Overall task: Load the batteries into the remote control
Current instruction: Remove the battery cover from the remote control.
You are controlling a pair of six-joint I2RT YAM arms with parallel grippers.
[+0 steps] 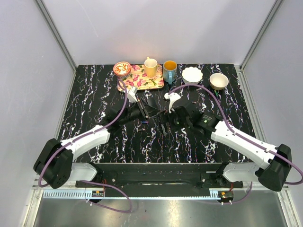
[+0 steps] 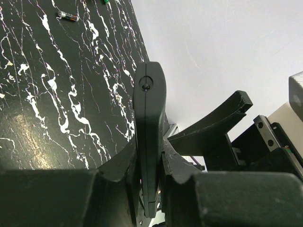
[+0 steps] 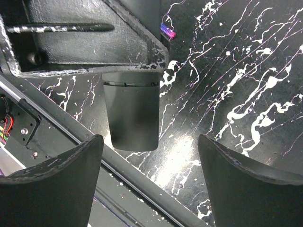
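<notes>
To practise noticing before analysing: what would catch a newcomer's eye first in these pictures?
The white-veined black table stands out first. At its middle the left pincer is shut on the slim black remote control, and the right pincer gapes open near its end. At the far edge, a floral tray with a yellow mug adds colour.

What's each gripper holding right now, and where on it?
Left gripper is clamped on the remote control's sides near one end, the other end sticking out. Right gripper is open, holding nothing.
</notes>
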